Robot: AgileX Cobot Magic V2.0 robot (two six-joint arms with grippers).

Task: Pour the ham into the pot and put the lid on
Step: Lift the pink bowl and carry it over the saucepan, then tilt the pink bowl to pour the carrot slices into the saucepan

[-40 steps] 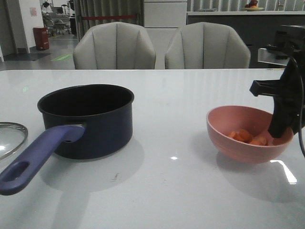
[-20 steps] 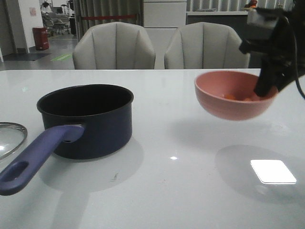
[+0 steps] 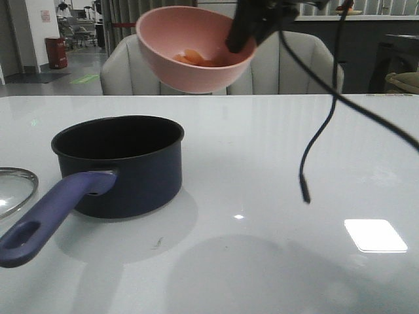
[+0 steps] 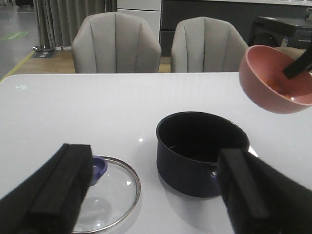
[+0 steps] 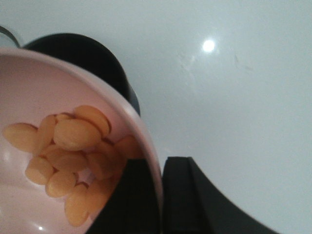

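Observation:
My right gripper (image 3: 241, 40) is shut on the rim of the pink bowl (image 3: 190, 55) and holds it high above the table, over and to the right of the pot (image 3: 124, 163), tilted slightly away from the pot. Orange-pink ham pieces (image 5: 73, 156) lie inside the bowl (image 5: 29, 102), also seen in the front view (image 3: 193, 59). The dark navy pot stands open, its purple-blue handle (image 3: 46, 216) pointing to the front left. The glass lid (image 4: 105, 192) with blue knob (image 4: 96, 169) lies flat left of the pot (image 4: 200, 151). My left gripper (image 4: 156, 195) is open above the table in front of the lid and pot.
Two grey chairs (image 3: 157, 65) stand behind the far table edge. A loose black cable (image 3: 314, 140) hangs from the right arm down over the table's right half. The lid's rim shows at the left edge of the front view (image 3: 16, 186).
My right gripper has lifted the pink bowl from the table at the right and carried it up and left to above the pot. The pot and lid have not moved.

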